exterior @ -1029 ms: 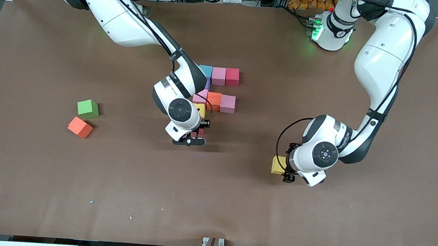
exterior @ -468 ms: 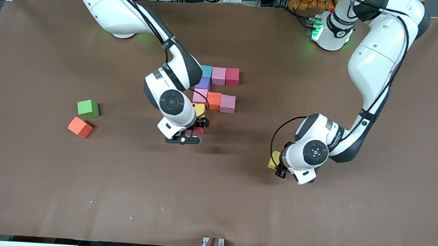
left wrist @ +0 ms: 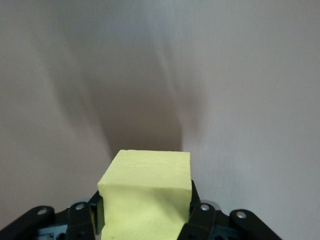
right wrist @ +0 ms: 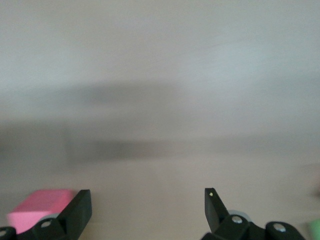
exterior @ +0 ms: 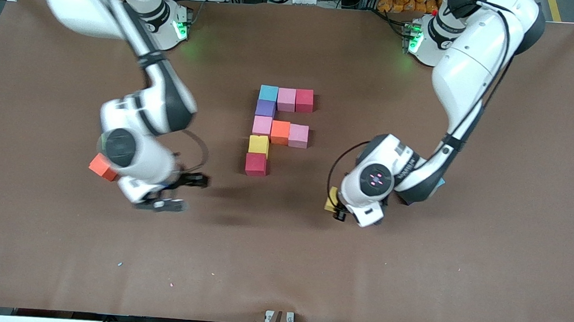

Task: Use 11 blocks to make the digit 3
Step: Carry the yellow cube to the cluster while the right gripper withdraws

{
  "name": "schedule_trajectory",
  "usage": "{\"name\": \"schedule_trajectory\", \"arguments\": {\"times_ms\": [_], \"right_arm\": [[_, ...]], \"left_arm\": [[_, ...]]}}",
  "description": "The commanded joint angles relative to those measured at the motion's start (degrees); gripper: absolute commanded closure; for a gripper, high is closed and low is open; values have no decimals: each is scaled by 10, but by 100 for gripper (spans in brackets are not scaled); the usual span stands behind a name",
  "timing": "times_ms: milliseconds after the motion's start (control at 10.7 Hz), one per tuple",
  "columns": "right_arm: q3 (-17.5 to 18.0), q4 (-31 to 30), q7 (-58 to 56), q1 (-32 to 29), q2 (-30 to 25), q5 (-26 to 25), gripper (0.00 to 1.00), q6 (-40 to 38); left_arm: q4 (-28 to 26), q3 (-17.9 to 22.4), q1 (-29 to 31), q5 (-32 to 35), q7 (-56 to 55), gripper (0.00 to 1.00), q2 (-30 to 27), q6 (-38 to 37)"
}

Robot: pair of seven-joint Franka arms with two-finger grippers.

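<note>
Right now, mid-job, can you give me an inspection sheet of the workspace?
Surface: brown table, a few specks toward the front camera.
Job's things: nine blocks joined in a partial figure; orange block loose beside the right arm.
Clutter: nothing seen.
Grippers: left gripper shut on a yellow block, over bare table; right gripper open, empty.
Cables: black cable looping at the right wrist.
Surroundings: wiring along the table edges.
</note>
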Motion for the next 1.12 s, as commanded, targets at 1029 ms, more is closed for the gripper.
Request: {"name": "schedule_trajectory", "arguments": {"times_ms": [1029], "right_arm": [[19,-286,-187,-130,-282,7,0,-32]], "left_arm": [[70,38,-160,-41,-197,100,52,60]]}}
